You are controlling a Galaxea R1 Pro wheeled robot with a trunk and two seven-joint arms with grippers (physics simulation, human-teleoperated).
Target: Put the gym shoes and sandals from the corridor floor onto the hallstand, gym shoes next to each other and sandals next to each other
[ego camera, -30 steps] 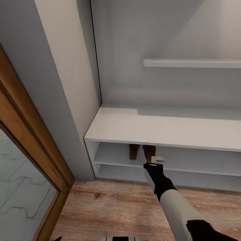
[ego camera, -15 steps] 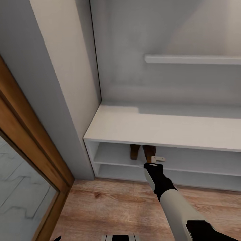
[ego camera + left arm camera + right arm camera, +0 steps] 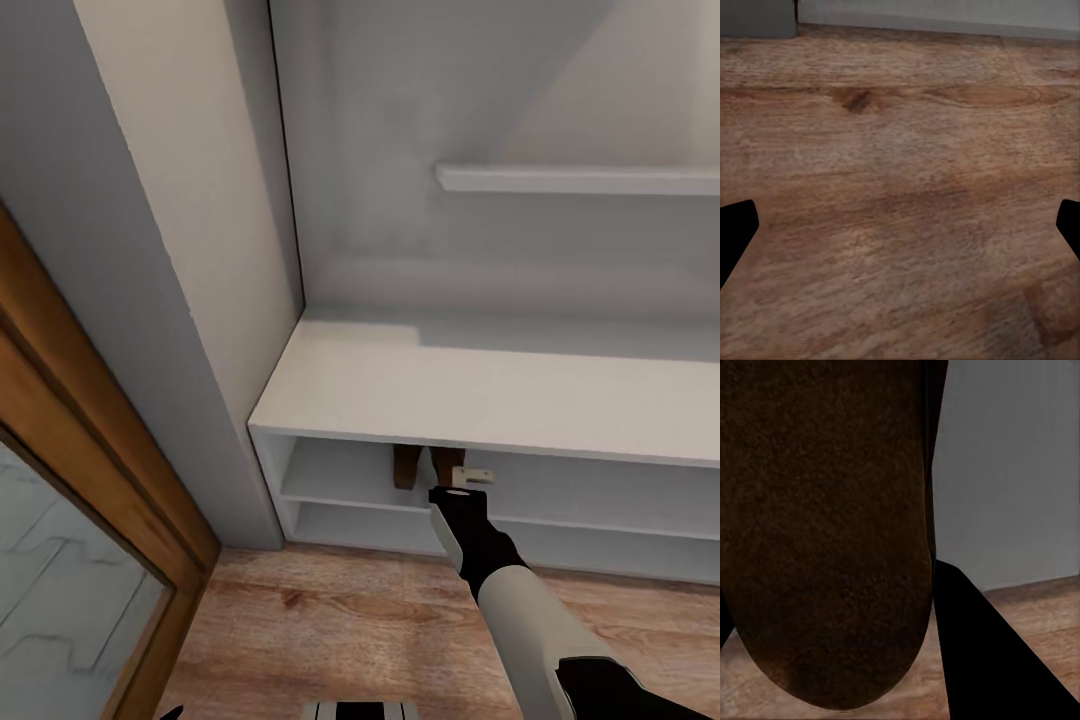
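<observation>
From the head view, your right arm reaches forward to the hallstand, and the right gripper sits at the mouth of the upper shoe tier, just under the front edge of the bench top. Two dark brown sandals show in that tier: one sandal lies alone at about 10 o'clock from the gripper, and the second sandal is right at the fingers, close beside the first. So you are in the step of placing the second sandal next to its mate. The gym shoes are yet to be dealt with, by my reading. In the left wrist view, the left gripper hangs over the bare corridor floor, its dark fingers spread wide apart with nothing between them. In the right wrist view, the brown sole of the sandal takes up most of the frame, pressed against a black finger, so it looks as if you're gripping it, though the hold itself is hidden. Next, I'd judge, you need to push it a little deeper so it rests fully on the tier, parallel to the other, then let go and draw straight back without dragging it out.
</observation>
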